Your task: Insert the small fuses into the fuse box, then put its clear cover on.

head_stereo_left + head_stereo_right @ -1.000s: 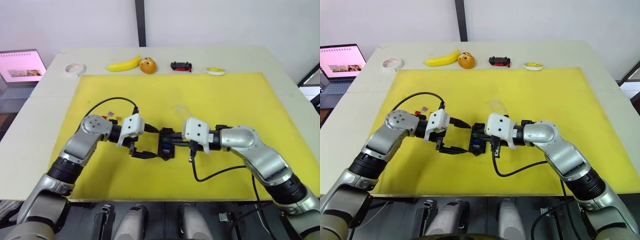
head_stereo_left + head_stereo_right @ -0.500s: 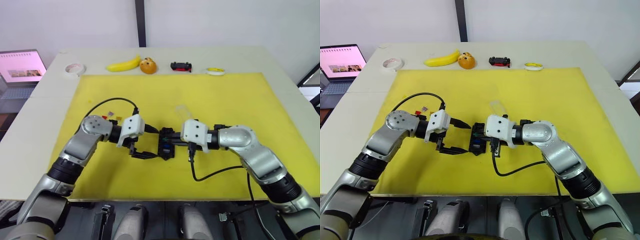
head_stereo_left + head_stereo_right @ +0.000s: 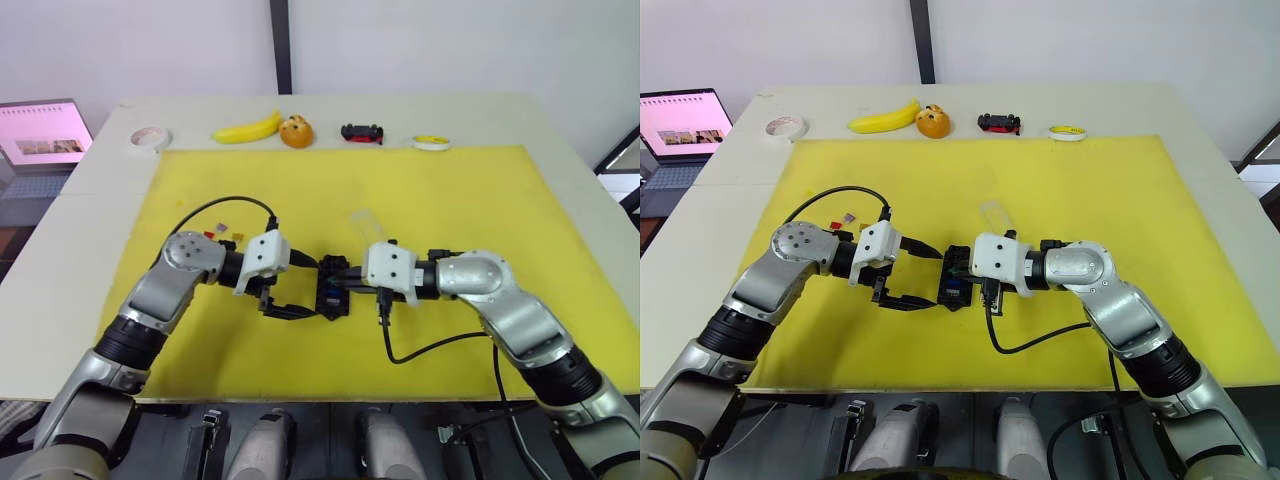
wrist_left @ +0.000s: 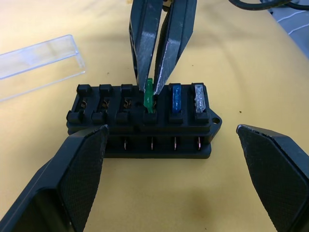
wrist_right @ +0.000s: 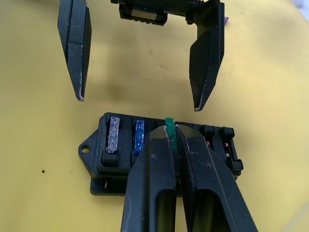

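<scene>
Head views: fuse box [image 3: 957,276] sitting mid-mat on the yellow mat [image 3: 1120,190], directly between the two grippers. Left gripper [image 3: 923,273] spread wide, both black fingertips beside the box's left long side, not touching it. Right gripper [image 3: 333,283] reaching in from the opposite side, tips over the box. Clear cover [image 3: 992,213] lying flat just behind the right gripper, apart from the box. A few loose fuses [image 3: 222,234] lying behind the left arm, well away from the box. Far beyond both grippers, along the table edge: tape roll [image 3: 786,127], banana [image 3: 885,116], orange toy [image 3: 932,123], toy car [image 3: 1000,122], yellow tape measure [image 3: 1068,132]. Laptop [image 3: 680,120] off the table's left side.

Left wrist view: own fingers [image 4: 77,179] wide apart, framing the fuse box [image 4: 145,123] without contact. Opposite, the right gripper [image 4: 155,82] pressed together on a green fuse [image 4: 149,94], held upright and partly down in a slot of the rear row. Blue fuse [image 4: 176,98] and grey fuse [image 4: 199,97] seated in the next two slots beside it, toward the tabbed end. Remaining slots open. Clear cover [image 4: 38,65] lying beyond the box, near but apart.

Right wrist view: own fingers [image 5: 154,188] pinching the green fuse [image 5: 170,128], top edge showing just past the tips, over the fuse box [image 5: 159,150]. Blue fuse [image 5: 139,135] and grey fuse [image 5: 114,133] seated alongside. Left gripper [image 5: 137,104] beyond the box, fingers spread and clear of it.
</scene>
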Controlling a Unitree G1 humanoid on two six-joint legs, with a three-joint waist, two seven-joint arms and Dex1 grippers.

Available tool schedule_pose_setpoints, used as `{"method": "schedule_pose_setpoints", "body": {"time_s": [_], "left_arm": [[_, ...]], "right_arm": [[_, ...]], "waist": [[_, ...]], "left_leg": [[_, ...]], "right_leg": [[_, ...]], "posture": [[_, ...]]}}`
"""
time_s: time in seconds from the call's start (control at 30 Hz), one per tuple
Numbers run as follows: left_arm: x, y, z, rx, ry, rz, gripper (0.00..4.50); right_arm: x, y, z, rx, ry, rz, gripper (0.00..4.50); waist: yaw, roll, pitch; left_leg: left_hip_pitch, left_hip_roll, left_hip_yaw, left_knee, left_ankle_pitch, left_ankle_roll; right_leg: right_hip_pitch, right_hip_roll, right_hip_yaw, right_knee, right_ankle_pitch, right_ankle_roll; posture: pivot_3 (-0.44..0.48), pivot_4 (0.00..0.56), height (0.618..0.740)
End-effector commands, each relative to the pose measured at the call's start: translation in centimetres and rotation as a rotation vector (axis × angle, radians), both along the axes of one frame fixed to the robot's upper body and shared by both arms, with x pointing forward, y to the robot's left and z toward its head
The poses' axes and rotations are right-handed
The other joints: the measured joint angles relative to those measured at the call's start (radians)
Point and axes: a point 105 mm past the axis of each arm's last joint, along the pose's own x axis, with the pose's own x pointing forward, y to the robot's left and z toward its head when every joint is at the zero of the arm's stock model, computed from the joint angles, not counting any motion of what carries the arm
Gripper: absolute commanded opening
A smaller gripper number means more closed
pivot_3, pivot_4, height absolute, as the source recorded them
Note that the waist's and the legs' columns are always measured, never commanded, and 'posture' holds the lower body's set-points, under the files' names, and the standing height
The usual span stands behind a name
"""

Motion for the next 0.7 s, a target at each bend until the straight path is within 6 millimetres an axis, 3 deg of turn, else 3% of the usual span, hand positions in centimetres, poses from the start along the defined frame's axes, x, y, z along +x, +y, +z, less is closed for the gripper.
{"method": "schedule_pose_setpoints", "body": {"time_s": [0.03, 0.63, 0.7], "left_arm": [[-0.14, -0.14, 0.98, -0.023, -0.04, -0.005, 4.47], [-0.17, -0.14, 0.73, -0.032, -0.039, 0.005, 4.47], [-0.1, -0.09, 0.71, -0.031, -0.039, 0.007, 4.5]], "right_arm": [[0.0, 0.04, 0.59, 0.015, -0.037, 0.004, 0.0], [-0.36, 0.35, 0.62, 0.048, -0.005, 0.01, 0.0], [-0.32, 0.44, 1.2, 0.067, -0.008, 0.009, 0.75]], "waist": [[0.0, 0.0, 0.0], [-0.002, 0.0, 0.0], [-0.001, 0.0, 0.0]], "left_leg": [[0.0, 0.0, 0.0, 0.0, 0.0, 0.0], [0.0, 0.0, 0.0, 0.001, 0.0, 0.0], [0.0, 0.0, 0.0, 0.002, 0.0, 0.0]], "right_leg": [[0.0, 0.0, 0.0, 0.0, 0.0, 0.0], [0.0, 0.0, 0.0, 0.003, 0.0, 0.0], [-0.001, 0.0, 0.0, 0.003, 0.0, 0.0]], "posture": [[0.0, 0.15, 0.74], [0.0, 0.15, 0.74], [0.0, 0.15, 0.74]]}}
